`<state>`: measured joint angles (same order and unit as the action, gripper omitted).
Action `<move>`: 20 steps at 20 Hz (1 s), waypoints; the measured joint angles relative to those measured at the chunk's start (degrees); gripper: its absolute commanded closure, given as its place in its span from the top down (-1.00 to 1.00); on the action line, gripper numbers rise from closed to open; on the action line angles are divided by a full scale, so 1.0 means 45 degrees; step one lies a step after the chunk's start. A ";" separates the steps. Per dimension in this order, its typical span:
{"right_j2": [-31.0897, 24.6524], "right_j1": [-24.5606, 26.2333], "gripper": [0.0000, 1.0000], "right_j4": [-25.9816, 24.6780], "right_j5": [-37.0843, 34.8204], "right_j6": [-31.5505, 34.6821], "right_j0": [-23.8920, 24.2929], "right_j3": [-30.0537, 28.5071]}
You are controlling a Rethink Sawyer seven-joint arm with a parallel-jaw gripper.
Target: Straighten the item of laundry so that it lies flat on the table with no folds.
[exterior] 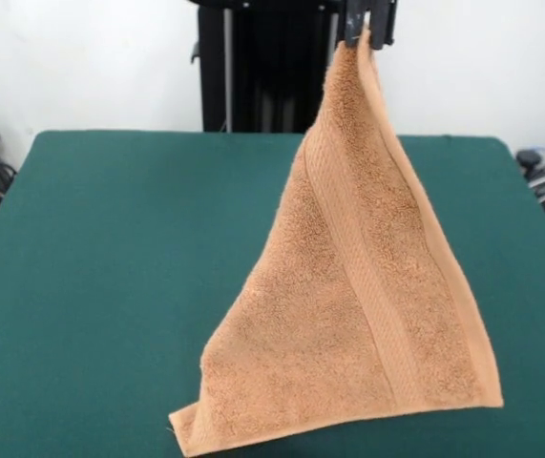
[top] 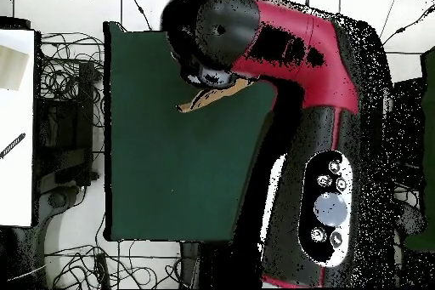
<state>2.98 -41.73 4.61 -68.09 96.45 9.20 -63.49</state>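
A small peach-orange terry-cloth towel (exterior: 358,315) is seen hanging by one corner from the black hand (exterior: 366,29) at the top edge of the front view. The hand is clamped together on that corner, the cloth being pinched between its black fingertips (exterior: 353,27). From the hand the towel is spread downward in a broad triangular shape, narrow at the top and wide at the bottom. A woven band stripe (exterior: 363,286) is seen running down the towel from near the hand toward the lower hem. The lower hem appears to be hanging free above the large dark green felt-topped bench (exterior: 110,286); one bottom corner is folded over at the lower left of the towel. The whole towel is held up, above the bench.

In the overhead view the red and black arm (top: 289,57) is stretched over the bench (top: 170,176), and most of the towel is hidden beneath it. Only a small peach sliver of towel (top: 204,99) is shown beside the arm's dark rounded end.
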 measured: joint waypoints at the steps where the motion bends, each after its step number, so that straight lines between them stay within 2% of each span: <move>1: 0.0000 -0.0062 -1.00 0.0000 0.0106 0.0000 0.0000 -0.0133; 7: -0.0004 -0.0685 -1.00 0.0008 0.0834 0.0000 0.0008 -0.1722; 20: -0.0088 -0.1177 -1.00 0.0002 0.1636 0.0000 0.0379 -0.3630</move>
<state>2.59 -47.03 4.62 -60.73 96.45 10.91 -79.83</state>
